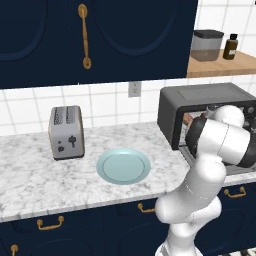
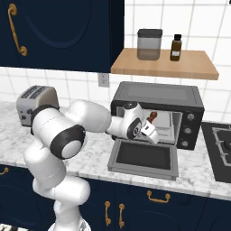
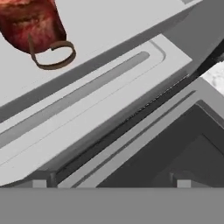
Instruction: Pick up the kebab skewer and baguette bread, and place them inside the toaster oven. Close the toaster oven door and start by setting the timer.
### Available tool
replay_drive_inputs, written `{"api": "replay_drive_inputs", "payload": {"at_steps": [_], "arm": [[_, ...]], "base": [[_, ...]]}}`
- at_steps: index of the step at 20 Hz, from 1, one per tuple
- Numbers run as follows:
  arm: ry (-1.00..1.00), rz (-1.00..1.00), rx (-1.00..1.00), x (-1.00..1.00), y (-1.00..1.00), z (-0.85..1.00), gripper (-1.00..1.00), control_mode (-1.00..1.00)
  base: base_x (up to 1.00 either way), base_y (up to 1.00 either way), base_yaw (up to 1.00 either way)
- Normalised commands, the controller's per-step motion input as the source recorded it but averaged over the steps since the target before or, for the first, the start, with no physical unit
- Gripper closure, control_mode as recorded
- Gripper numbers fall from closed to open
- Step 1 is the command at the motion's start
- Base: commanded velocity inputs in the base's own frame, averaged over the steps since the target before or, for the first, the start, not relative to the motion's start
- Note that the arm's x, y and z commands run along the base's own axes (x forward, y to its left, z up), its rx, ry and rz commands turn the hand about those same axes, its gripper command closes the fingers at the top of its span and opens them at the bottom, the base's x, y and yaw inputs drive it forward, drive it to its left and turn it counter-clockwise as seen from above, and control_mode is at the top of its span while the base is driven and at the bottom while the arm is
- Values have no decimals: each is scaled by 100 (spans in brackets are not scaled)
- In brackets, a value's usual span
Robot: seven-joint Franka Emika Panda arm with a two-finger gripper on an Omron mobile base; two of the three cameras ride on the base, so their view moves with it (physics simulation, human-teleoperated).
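The toaster oven point(image 2: 156, 113) is sitting toward the right end of the marble worktop point(image 1: 30, 175), against the tiled back wall. The toaster oven door point(image 2: 143, 158) is lying fully open, folded down flat over the front edge of the worktop, window side facing up.

The arm is reaching across from the left, with the gripper point(image 2: 150, 131) hanging at the mouth of the oven, just above the hinge line of the door. The jaws are standing wide apart and holding nothing.

The kebab skewer point(image 3: 33, 26) is lying inside the oven on the pale inner floor: the hand view is showing one reddish-brown meat chunk and the looped end of the stick at its top left corner, apart from the fingertips. In the right base view a reddish piece point(image 2: 153, 117) is showing inside the cavity just above the gripper. The baguette bread cannot be made out with confidence in any view.

A pale blue plate point(image 1: 123, 166) is lying bare near the middle of the worktop. A silver two-slot toaster point(image 1: 66, 132) is standing to the plate's left, toward the back edge. A wooden shelf point(image 2: 164, 67) above the oven is carrying a grey canister point(image 2: 149, 44) and a dark bottle point(image 2: 176, 48), standing side by side.
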Motion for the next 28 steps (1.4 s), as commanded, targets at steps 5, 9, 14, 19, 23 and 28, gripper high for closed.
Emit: {"api": "replay_drive_inputs", "payload": {"at_steps": [5,9,14,19,23,28], "arm": [[0,-9,7,27,-3,0,-100,-100],[0,-8,7,18,0,0,-100,-100],[-4,-2,7,-53,0,11,-100,-100],[-9,1,5,-100,0,30,-100,-100],[-5,10,0,-100,23,39,-100,-100],[0,28,-3,-100,24,12,-100,-100]], "base": [[0,0,0],[0,0,0],[0,0,0],[0,0,0],[0,0,0],[0,0,0]]}}
